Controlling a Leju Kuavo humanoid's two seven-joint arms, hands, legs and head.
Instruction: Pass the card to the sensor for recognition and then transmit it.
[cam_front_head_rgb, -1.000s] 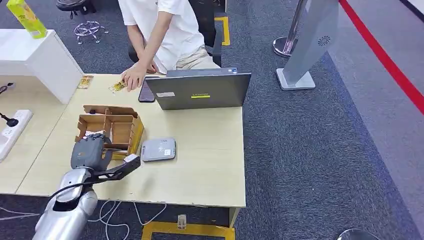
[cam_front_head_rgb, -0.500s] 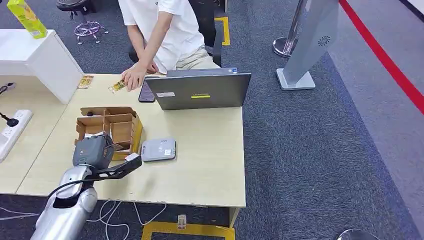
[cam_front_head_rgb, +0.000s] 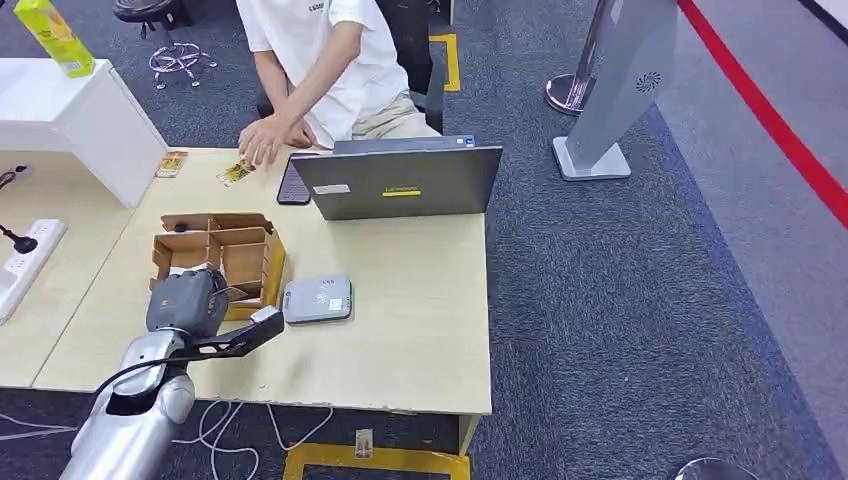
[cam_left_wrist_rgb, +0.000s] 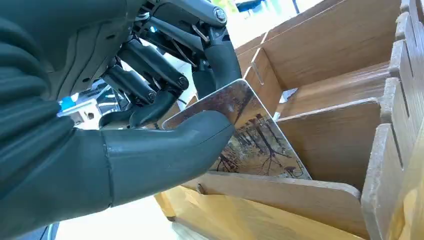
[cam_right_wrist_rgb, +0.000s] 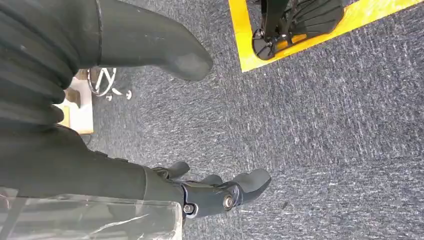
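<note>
The bench (cam_front_head_rgb: 400, 320) carries a laptop (cam_front_head_rgb: 398, 180), a wooden divided box (cam_front_head_rgb: 222, 255) and, just beside the box, a grey sensor (cam_front_head_rgb: 317, 299). The left hand (cam_left_wrist_rgb: 150, 145) pinches the card (cam_left_wrist_rgb: 250, 135) between thumb and fingers inside a box compartment. The right hand (cam_right_wrist_rgb: 215, 192) hangs over carpet, fingers apart, holding nothing.

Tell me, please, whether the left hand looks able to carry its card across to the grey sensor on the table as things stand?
Probably yes. The left hand already pinches the card at the wooden organizer, and the grey sensor lies just beside that box on bare table, with nothing between them.
</note>
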